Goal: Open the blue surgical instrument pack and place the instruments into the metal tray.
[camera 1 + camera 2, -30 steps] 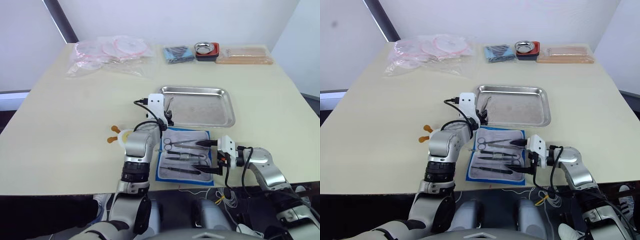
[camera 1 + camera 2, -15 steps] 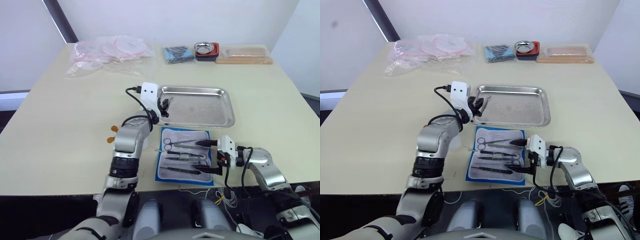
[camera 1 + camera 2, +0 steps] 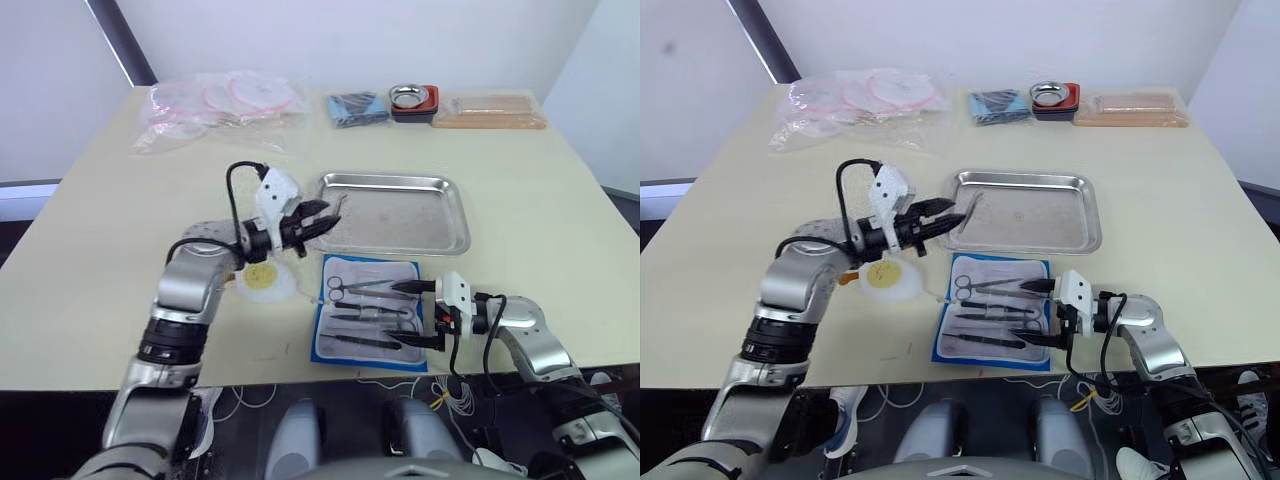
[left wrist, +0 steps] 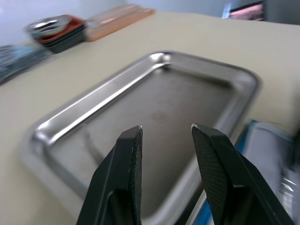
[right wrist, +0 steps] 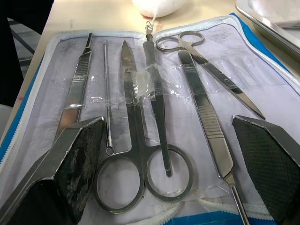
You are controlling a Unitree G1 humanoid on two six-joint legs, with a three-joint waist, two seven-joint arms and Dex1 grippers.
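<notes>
Instruments are laid out on the opened blue surgical instrument pack, straight ahead of the right pincer, whose fingers are spread wide and hold nothing. Left pincer, parted and empty, is held at the metal tray rim; bare tabletop lies behind it.

Both arms have silver-grey metal shells with black ribbed joints, white boxy wrist housings, looping black cables and textured black wedge-shaped fingers.
</notes>
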